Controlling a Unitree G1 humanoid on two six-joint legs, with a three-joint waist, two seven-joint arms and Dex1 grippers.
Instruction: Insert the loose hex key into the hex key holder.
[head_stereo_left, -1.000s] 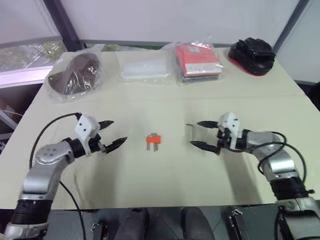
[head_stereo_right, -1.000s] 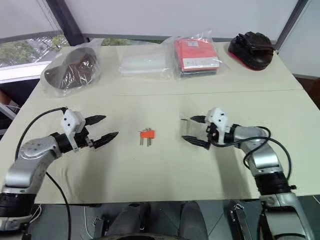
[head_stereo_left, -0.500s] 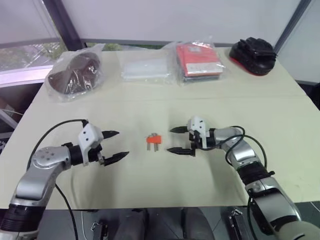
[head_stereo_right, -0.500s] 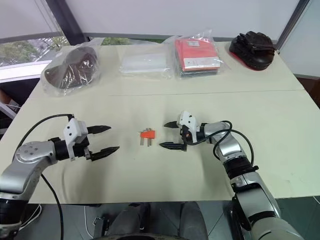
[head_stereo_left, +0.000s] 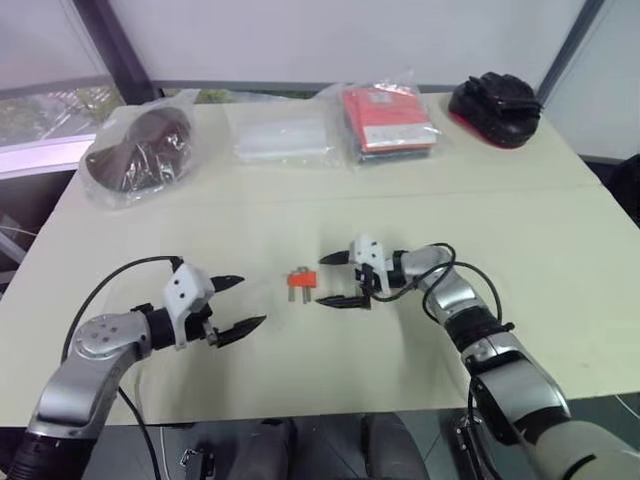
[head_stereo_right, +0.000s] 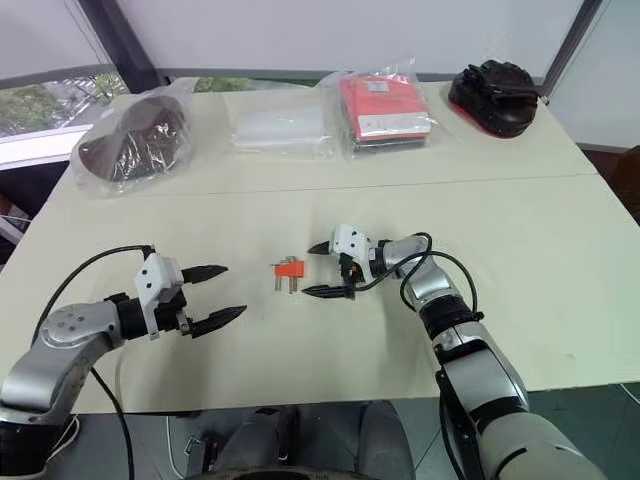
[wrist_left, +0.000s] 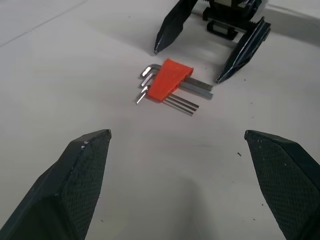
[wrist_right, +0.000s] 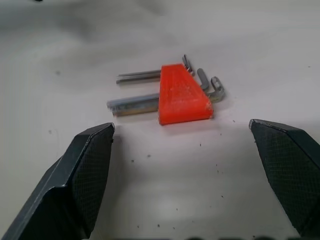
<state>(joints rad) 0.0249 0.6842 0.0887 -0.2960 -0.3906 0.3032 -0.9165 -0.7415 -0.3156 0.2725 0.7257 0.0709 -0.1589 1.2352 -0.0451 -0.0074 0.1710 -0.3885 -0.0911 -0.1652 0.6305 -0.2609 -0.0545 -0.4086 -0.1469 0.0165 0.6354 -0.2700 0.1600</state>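
The hex key holder (head_stereo_left: 301, 282) is a small orange block with a few short metal keys through it, lying flat near the table's middle. My right gripper (head_stereo_left: 320, 280) is open just to the right of it, fingertips pointing at it and spread on either side of its line, not touching. My left gripper (head_stereo_left: 250, 300) is open too, farther off to the left and nearer the front edge, and also aims at the block (wrist_left: 170, 80). In the right wrist view the holder (wrist_right: 182, 95) lies just beyond my open fingertips. I cannot pick out the loose hex key.
Along the table's far side lie a dark object in a clear bag (head_stereo_left: 140, 150), a pale flat bag (head_stereo_left: 282, 140), a red packet in clear plastic (head_stereo_left: 385, 118) and a black-and-red item (head_stereo_left: 495, 97). Bare tabletop (head_stereo_left: 330, 200) surrounds the holder.
My right gripper has swung left across the table, up to the holder's right side. My left gripper has drawn back a little toward the front edge. Both stay open.
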